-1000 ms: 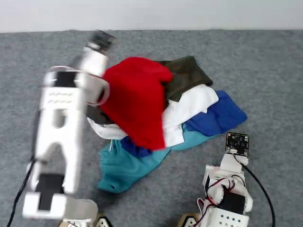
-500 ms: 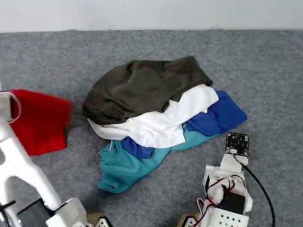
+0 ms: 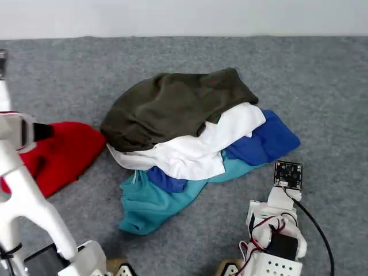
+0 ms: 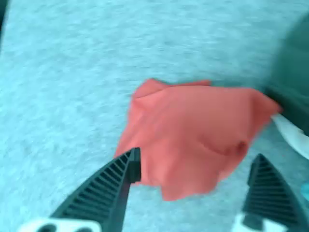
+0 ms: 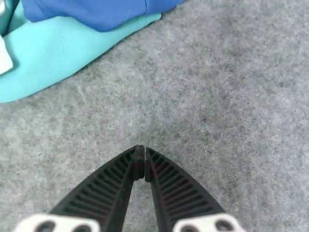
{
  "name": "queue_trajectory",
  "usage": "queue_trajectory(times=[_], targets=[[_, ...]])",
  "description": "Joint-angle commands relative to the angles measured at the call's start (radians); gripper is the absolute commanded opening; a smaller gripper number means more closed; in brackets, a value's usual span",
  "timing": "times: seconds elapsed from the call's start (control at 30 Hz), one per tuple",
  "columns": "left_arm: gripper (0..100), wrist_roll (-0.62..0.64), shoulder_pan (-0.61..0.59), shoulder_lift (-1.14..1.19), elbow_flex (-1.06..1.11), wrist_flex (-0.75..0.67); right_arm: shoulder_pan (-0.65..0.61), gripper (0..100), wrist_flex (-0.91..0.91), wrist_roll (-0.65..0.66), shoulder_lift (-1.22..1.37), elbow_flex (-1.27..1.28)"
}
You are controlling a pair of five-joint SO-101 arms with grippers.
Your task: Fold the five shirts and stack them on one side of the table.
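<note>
L end effector point(image 4: 195, 158) spread apart, hanging over red shirt point(image 3: 62, 154), crumpled at table's point(image 3: 322, 75) left side, its edge just beside 4-shirt pile point(image 3: 184, 138) mid-table. R end effector point(image 5: 144, 151) pinched together above grey table near teal hem. Wide table strip behind & right of pile.

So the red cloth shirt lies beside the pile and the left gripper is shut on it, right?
Not quite: the red cloth shirt does lie beside the pile of shirts, but the left gripper is open, jaws spread wide over the shirt. The left wrist view shows it.
</note>
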Motion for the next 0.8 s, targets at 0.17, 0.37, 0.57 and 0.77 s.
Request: queue_trajectory(times=[0.17,0.37,0.57,0.77], targets=[[36,-0.006,0.482,0.046,0.025,0.029,0.01,1.1,0.005,0.009,-0.005,0.014],[36,-0.005,0.663,0.307,0.021,-0.08,0.01,1.1,0.005,0.009,-0.005,0.014],[36,-0.006,0.741,0.597,-0.09,-0.101,0.01,1.1,0.005,0.009,-0.005,0.014],[36,0.063,0.738,0.864,-0.278,-0.132,0.01,1.1,0.005,0.009,-0.005,0.014]])
